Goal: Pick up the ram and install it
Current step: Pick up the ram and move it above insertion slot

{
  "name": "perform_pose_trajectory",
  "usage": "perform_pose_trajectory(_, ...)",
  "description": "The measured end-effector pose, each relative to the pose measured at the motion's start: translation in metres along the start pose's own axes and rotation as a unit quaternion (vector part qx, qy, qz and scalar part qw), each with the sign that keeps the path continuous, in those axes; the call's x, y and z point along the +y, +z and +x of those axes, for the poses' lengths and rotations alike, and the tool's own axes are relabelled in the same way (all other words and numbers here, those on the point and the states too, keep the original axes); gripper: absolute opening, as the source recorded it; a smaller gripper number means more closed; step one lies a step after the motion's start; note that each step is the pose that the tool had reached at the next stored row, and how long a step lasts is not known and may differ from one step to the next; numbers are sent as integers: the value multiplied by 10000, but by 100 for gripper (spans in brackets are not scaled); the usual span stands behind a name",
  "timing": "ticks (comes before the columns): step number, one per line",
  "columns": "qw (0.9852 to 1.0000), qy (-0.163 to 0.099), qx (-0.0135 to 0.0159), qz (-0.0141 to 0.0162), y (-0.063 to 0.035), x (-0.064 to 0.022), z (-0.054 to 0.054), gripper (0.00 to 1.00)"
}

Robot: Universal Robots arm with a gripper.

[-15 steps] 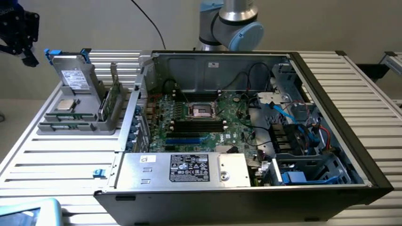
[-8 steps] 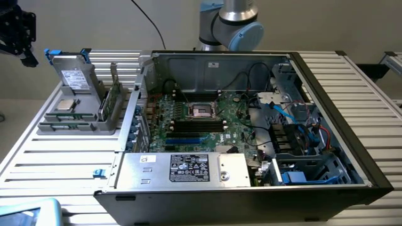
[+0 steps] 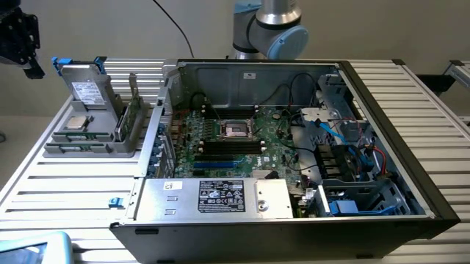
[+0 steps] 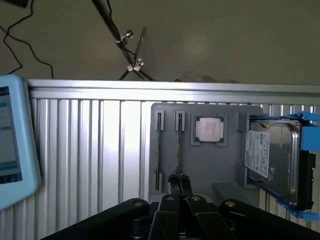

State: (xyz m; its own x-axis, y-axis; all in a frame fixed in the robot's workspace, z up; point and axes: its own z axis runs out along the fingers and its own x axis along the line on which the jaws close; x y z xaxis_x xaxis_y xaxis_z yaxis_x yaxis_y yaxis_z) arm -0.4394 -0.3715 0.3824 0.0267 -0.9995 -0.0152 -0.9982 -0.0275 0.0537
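The gripper (image 4: 178,183) was closed, with its two black fingertips (image 4: 172,186) pressed together and nothing between them. In the exterior view it (image 3: 20,39) hung high in the air, above the table (image 3: 66,187) and past the holder's edge on the exterior view's left.

The ram (image 4: 179,145) was not picked up. It stood on its thin edge in a slot of the gray holder (image 4: 200,170), near the holder's front edge. From the gripper, the ram (image 3: 131,121) lay down below and toward the exterior view's right. Its long side ran along that edge. In the wrist view it looked like a thin dark line that ran straight on from the closed fingertips, in line with them. I think the fingers would need to open and come down over that thin edge.

A square silver chip (image 4: 210,131) lay flat in the middle of the holder. A hard drive (image 4: 267,160) in a blue frame stood at the holder's back edge, away from the ram.

The hard drive had a white label, but its words were too small to read. The metal power box (image 3: 213,195) at the case's front edge had a black label (image 3: 220,196) with small marks, also too small to read. No brand name could be made out.
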Motion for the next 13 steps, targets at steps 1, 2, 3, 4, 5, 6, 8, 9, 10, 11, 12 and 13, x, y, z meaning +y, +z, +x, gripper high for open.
perform_pose_trajectory(1,10000,-86,14,6,1,0,0,11)
perform_pose_trajectory(2,9999,-164,30,12,1,0,0,11)
perform_pose_trajectory(3,9997,-237,47,20,1,0,0,11)
perform_pose_trajectory(4,9995,-306,65,29,1,0,0,11)
perform_pose_trajectory(5,9993,-367,87,43,2,0,0,11)
perform_pose_trajectory(6,9990,-420,112,62,3,0,0,11)
perform_pose_trajectory(8,9986,-486,155,118,2,-1,0,11)
perform_pose_trajectory(9,9985,-493,163,157,3,-1,0,11)
perform_pose_trajectory(10,9984,-493,168,198,4,-1,0,11)
perform_pose_trajectory(11,9984,-493,173,235,5,0,0,11)
perform_pose_trajectory(12,9983,-493,177,267,7,-1,0,11)
perform_pose_trajectory(13,9982,-493,180,281,6,-1,1,11)
